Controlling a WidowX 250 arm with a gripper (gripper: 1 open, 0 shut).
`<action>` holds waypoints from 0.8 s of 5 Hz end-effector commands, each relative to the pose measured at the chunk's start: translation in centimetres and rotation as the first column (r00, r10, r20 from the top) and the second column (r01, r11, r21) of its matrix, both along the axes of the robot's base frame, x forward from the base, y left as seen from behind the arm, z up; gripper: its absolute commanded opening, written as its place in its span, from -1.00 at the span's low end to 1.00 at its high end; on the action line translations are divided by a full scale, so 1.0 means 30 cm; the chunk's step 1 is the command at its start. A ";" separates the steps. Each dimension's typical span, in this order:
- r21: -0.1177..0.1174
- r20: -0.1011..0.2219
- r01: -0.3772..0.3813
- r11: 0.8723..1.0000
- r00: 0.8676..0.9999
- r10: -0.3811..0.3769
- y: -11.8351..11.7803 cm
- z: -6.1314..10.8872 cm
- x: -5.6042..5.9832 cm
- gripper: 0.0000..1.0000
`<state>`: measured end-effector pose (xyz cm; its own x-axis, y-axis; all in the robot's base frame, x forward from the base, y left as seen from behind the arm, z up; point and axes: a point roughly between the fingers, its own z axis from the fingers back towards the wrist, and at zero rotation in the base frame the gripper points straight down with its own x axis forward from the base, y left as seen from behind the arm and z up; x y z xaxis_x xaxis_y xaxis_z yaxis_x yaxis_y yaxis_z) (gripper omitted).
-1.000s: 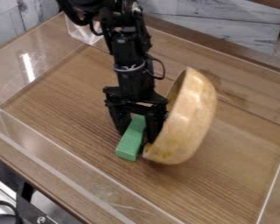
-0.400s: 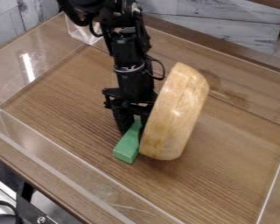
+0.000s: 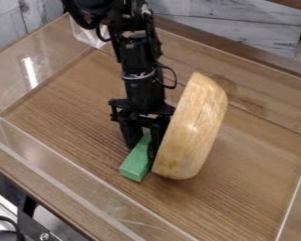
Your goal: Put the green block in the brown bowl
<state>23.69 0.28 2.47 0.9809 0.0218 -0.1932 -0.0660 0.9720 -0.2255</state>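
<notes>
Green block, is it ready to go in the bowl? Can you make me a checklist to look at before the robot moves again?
1. Green block in plain sight, at least partly: ok, its near end sticks out past the robot's fingers.
2. Brown bowl sitting flat with its opening up: not ok, it is tipped up on its side.
3. Block inside the bowl: not ok, it is beside the bowl, on its left in the picture.
4. Fingers holding the block firmly: cannot tell, the dark parts hide the grip.
5. Space between fingers and bowl: not ok, they look crowded right up against it.
</notes>
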 end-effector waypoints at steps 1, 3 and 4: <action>-0.001 0.014 0.000 1.000 1.000 0.000 0.006 0.030 0.010 -1.00; -0.011 -0.018 0.008 1.000 1.000 -0.008 0.009 0.074 -0.007 -1.00; -0.016 -0.033 0.010 1.000 0.999 -0.011 0.010 0.098 -0.014 -1.00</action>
